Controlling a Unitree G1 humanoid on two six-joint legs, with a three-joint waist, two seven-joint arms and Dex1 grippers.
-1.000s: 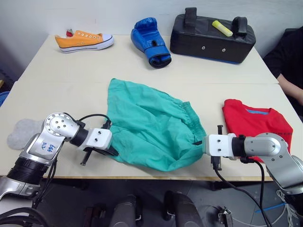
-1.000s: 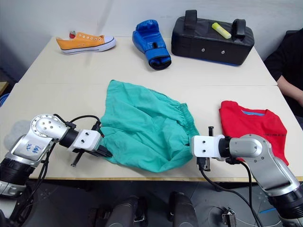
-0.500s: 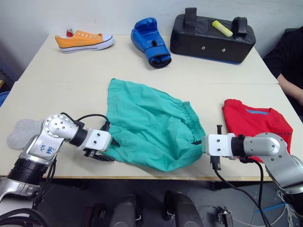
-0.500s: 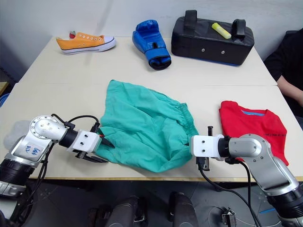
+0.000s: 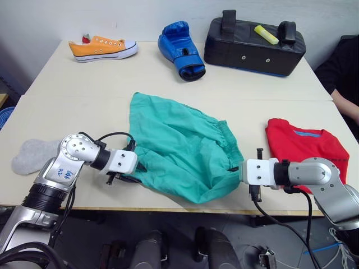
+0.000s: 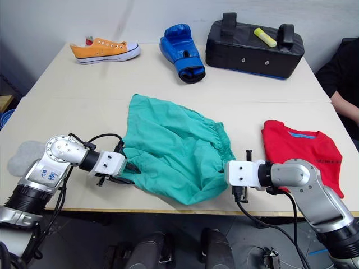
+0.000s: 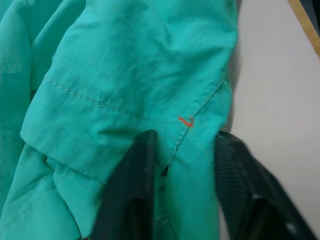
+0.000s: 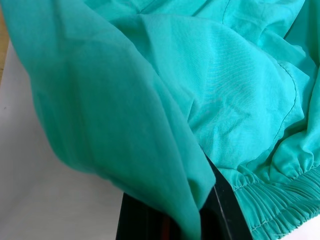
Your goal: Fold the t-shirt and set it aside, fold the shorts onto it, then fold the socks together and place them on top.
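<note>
The teal shorts (image 5: 179, 147) lie crumpled across the middle of the table. My left gripper (image 5: 136, 171) is at their near left hem. In the left wrist view its black fingers (image 7: 137, 190) stand open on either side of a fold of that hem. My right gripper (image 5: 238, 170) is shut on the shorts' near right corner by the waistband, and the cloth drapes over its fingers (image 8: 222, 210). The red t-shirt (image 5: 305, 148) lies folded on the right side of the table. A light grey sock (image 5: 32, 156) lies at the left edge, beside my left arm.
An orange sneaker (image 5: 102, 47), a blue boxing glove (image 5: 180, 49) and a black padded block (image 5: 254, 40) with a yellow marker (image 5: 265, 33) sit along the far side. A person's arm (image 5: 346, 84) shows at the right edge. Both grippers are near the table's front edge.
My left gripper has slid right, up to the shorts' left hem, and the hem is now between its fingers. The right gripper has kept its hold and place.
</note>
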